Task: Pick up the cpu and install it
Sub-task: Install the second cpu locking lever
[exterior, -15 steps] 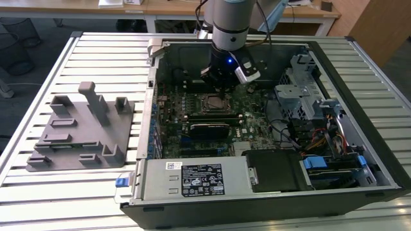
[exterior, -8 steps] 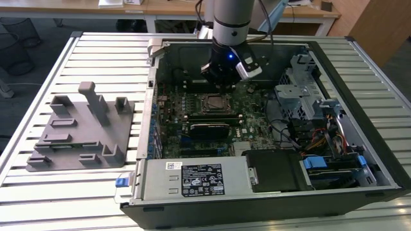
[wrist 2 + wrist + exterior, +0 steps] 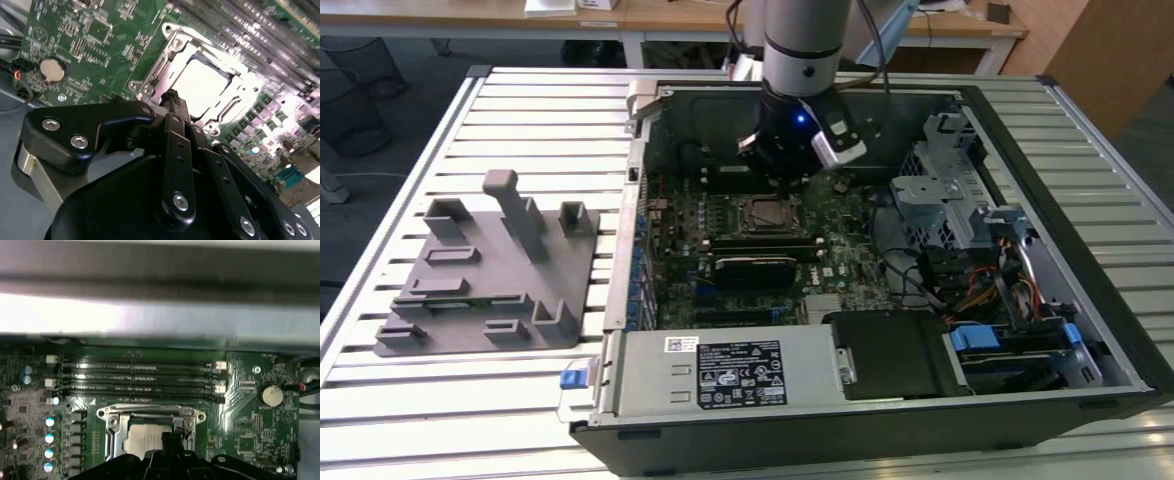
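The cpu (image 3: 202,85) is a pale silver square lying flat inside the metal socket frame (image 3: 162,65) on the green motherboard. It also shows as the cpu (image 3: 142,440) in the first wrist view, partly hidden behind the black fingers. My gripper (image 3: 172,97) hovers just above the socket's edge with its fingers drawn together and nothing between them. In the exterior view the gripper (image 3: 787,180) hangs over the back of the open computer case, just behind the socket (image 3: 763,212).
A grey power supply box (image 3: 720,375) sits at the case's front. A drive cage (image 3: 947,190) and cables (image 3: 974,290) crowd the exterior view's right. A grey fixture stand (image 3: 494,270) rests on the slatted table. Memory slots (image 3: 140,377) and a coin battery (image 3: 272,395) flank the socket.
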